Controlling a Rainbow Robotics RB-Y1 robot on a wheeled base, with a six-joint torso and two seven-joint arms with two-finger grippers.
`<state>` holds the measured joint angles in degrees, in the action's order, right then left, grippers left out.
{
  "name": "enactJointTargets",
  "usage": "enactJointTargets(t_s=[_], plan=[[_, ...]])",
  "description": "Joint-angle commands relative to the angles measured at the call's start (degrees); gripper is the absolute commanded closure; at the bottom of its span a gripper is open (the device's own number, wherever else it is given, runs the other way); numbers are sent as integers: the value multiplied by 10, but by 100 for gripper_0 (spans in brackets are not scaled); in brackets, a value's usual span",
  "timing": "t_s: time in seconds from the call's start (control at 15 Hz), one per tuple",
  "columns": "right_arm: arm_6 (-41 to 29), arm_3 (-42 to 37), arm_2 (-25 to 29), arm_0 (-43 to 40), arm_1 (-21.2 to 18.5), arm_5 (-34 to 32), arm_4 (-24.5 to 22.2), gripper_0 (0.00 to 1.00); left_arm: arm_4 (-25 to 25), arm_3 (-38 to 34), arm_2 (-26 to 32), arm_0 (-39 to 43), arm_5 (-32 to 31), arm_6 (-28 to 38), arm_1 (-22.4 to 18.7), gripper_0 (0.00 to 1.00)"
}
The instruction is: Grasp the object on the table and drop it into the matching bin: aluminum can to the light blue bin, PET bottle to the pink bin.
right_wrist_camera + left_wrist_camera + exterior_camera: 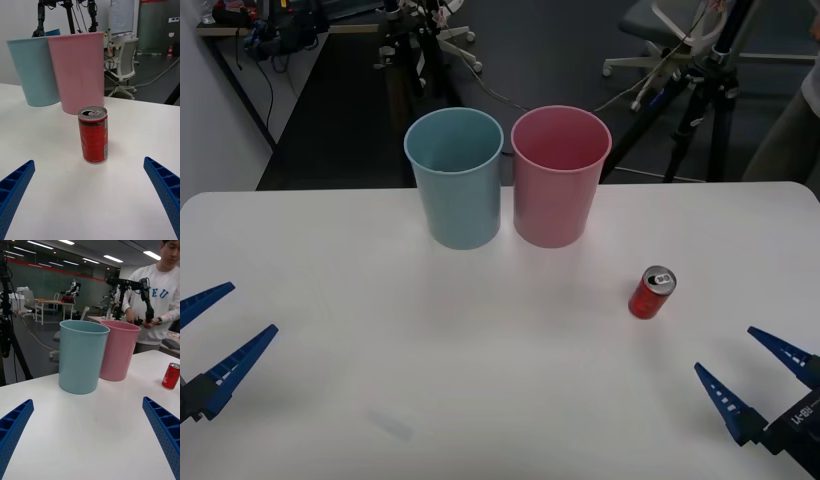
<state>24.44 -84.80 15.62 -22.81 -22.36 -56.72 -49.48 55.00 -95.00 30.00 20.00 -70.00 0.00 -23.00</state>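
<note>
A small red aluminum can point(652, 292) with a silver top stands upright on the white table point(480, 340), right of centre. The right wrist view has the can point(93, 134) straight ahead, between the fingers' lines but well beyond their tips. My right gripper point(752, 373) is open near the table's front right, short of the can. At the table's back stand the light blue bin point(455, 177) and, touching its right side, the pink bin point(559, 175). My left gripper point(220, 327) is open at the front left, far from the can point(171, 376).
Tripods, office chairs and cables stand on the floor beyond the table's far edge. A person in a white sweatshirt point(157, 303) stands behind the table's right side, touching none of the task's things. Bare tabletop lies between the grippers and the bins.
</note>
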Motion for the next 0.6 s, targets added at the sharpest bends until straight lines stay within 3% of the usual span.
enactJointTargets(t_s=[0.07,0.27,0.6], plan=[[55,43,-16,22,0,0,24,0,0,0,0,0,0,0,0,0],[110,93,-23,55,11,0,41,0,0,0,0,0,0,0,0,0],[131,158,-26,110,39,-4,37,0,0,0,0,0,0,0,0,0]])
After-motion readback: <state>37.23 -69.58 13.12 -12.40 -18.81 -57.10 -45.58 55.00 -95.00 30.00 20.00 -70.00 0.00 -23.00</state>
